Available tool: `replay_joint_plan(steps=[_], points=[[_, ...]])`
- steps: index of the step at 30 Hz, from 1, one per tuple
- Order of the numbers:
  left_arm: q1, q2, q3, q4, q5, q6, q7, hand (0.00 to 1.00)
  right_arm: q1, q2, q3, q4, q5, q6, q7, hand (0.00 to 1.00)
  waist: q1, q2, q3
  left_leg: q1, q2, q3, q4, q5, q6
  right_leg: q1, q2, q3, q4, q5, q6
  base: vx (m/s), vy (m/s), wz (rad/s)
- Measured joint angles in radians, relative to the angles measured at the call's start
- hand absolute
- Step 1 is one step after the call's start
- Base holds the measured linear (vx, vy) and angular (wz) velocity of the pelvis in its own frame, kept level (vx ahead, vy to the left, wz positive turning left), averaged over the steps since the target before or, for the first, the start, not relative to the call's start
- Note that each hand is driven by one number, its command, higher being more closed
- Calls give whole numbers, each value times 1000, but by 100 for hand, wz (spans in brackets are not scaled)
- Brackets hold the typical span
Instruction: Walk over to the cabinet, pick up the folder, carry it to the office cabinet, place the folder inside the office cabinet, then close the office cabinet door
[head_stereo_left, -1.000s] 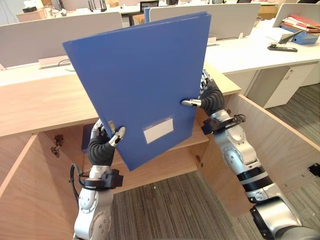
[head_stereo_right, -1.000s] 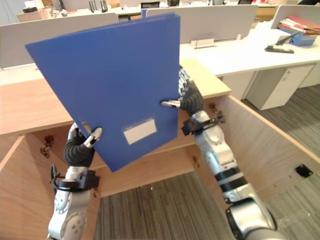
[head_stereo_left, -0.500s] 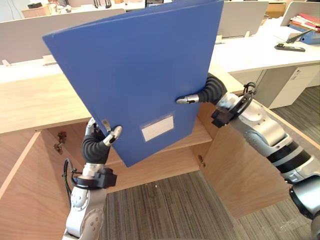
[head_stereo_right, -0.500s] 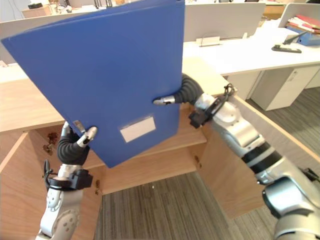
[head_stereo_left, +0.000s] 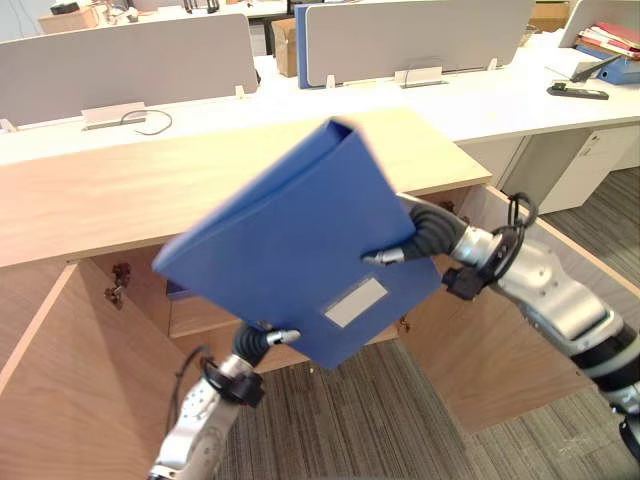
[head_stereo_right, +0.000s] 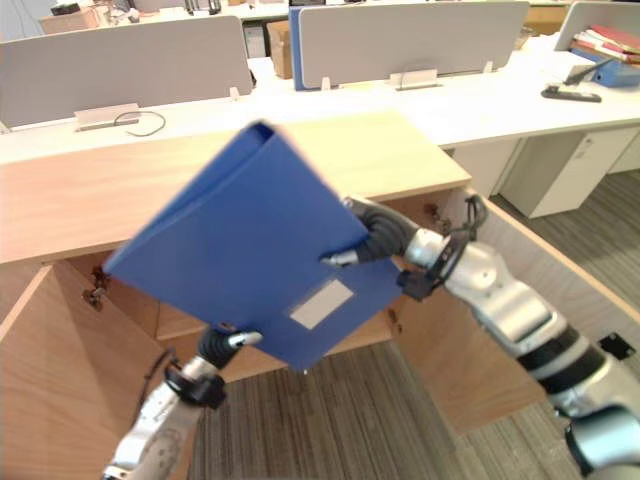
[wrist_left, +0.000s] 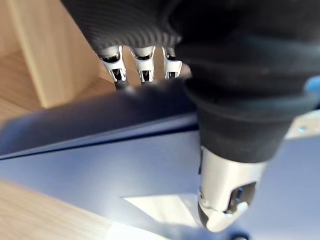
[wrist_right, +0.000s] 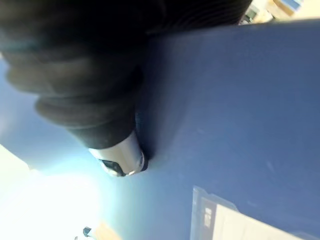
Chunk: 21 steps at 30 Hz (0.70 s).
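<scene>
Down it comes: the blue folder (head_stereo_left: 300, 250), upright and high a moment ago, now tips low and flat before the open office cabinet (head_stereo_left: 120, 195), left hand (head_stereo_left: 255, 343) fingers spread open and right hand (head_stereo_left: 420, 235) fingers still pinching its edge, ready for the shelf.

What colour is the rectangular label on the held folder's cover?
The label is white, set on the blue folder; the left eye view shows it best.
</scene>
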Motion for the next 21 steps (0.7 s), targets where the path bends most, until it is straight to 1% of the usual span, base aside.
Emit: replay_joint_plan(steps=[1, 2, 3, 4, 6, 7, 8, 10, 11, 12, 15, 16, 18, 20, 21], points=[[1, -27, 12, 90, 28, 16, 2, 0, 23, 46, -24, -30, -110, -14, -19, 100, -8, 1, -1, -1, 1, 5, -2, 0, 0, -5, 1, 3, 0, 0, 0, 6, 8, -8], [-1, -53, 28, 202, 57, 28, 7, 0, 46, 79, -34, -50, -193, -32, -44, 100, -16, 4, -8, -10, 1, 5, -1, 0, 0, -13, 1, 6, -2, 0, 0, 3, 8, -6], [-1, -66, 39, 257, 78, 35, 14, 0, 54, 92, -33, -51, -222, -40, -55, 100, -19, 5, -10, -15, 1, 5, -1, 0, 0, -18, 1, 7, -1, 0, 0, 0, 0, 0], [-2, -87, 60, 373, 125, 48, 28, 0, 77, 109, -31, -52, -274, -47, -73, 100, -20, 5, -10, -16, 1, 6, -1, 1, 1, -20, 1, 8, -2, 0, 0, 0, 0, 0], [4, -115, 109, 565, 193, 68, 52, 0, 125, 116, -14, -41, -345, -48, -79, 100, -19, 3, -10, -16, 2, 6, -1, 0, 1, -20, 1, 9, -3, 0, -1, 0, 0, 0], [6, -120, 127, 614, 205, 73, 57, 0, 136, 116, -1, -34, -367, -48, -79, 100, -19, 2, -9, -16, 2, 6, -1, 0, 1, -20, 1, 9, -3, 0, -1, 0, 0, 0], [12, -130, 179, 728, 214, 89, 70, 0, 163, 115, 47, -13, -424, -47, -74, 100, -19, 2, -9, -16, 2, 5, -1, 0, 1, -20, 2, 9, -3, 0, -1, 0, 0, 0], [20, -140, 244, 819, 218, 97, 79, 0, 196, 112, 98, 7, -460, -45, -66, 100, -19, 0, -8, -16, 3, 4, -1, 0, 1, -20, 3, 9, -3, 0, -1, 0, 0, 0], [23, -140, 311, 875, 219, 99, 92, 0, 229, 110, 135, 17, -472, -44, -40, 100, -19, 0, -8, -16, 3, 3, -1, 0, 1, -19, 3, 9, -3, 0, -1, 0, 0, 0], [34, -140, 357, 917, 218, 101, 97, 0, 255, 110, 174, 28, -478, -45, -20, 100, -18, -1, -7, -16, 3, 1, 0, 0, 1, -18, 2, 8, -3, 0, -1, 0, 0, 0], [45, -140, 427, 943, 221, 108, 123, 0, 306, 111, 231, 72, -478, -44, 31, 100, -11, -6, -4, -20, 3, -5, 8, 0, 1, -18, 1, 4, 1, -1, -2, -23, 13, 7], [44, -143, 462, 956, 225, 113, 130, 0, 322, 115, 262, 117, -480, -44, 51, 100, -8, -8, 0, -37, 4, -11, 38, -9, 5, -22, 1, -1, 10, -3, -4, -51, 12, 13], [42, -153, 529, 958, 227, 116, 134, 0, 333, 136, 296, 216, -497, -41, 70, 100, -3, -10, 27, -91, 19, -25, 154, -58, 5, -35, 5, -7, 47, -16, -13, -113, 5, 12], [38, -164, 592, 985, 231, 128, 160, 0, 336, 195, 285, 342, -603, -30, 70, 100, 7, 2, 74, -163, 47, -51, 319, -124, 6, -68, 21, -9, 138, -63, -19, -186, -5, 8], [38, -166, 605, 997, 232, 133, 169, 0, 336, 214, 277, 372, -633, -27, 62, 100, 7, 3, 86, -174, 51, -58, 350, -134, 6, -74, 22, -13, 164, -79, -23, -199, 2, 20]])
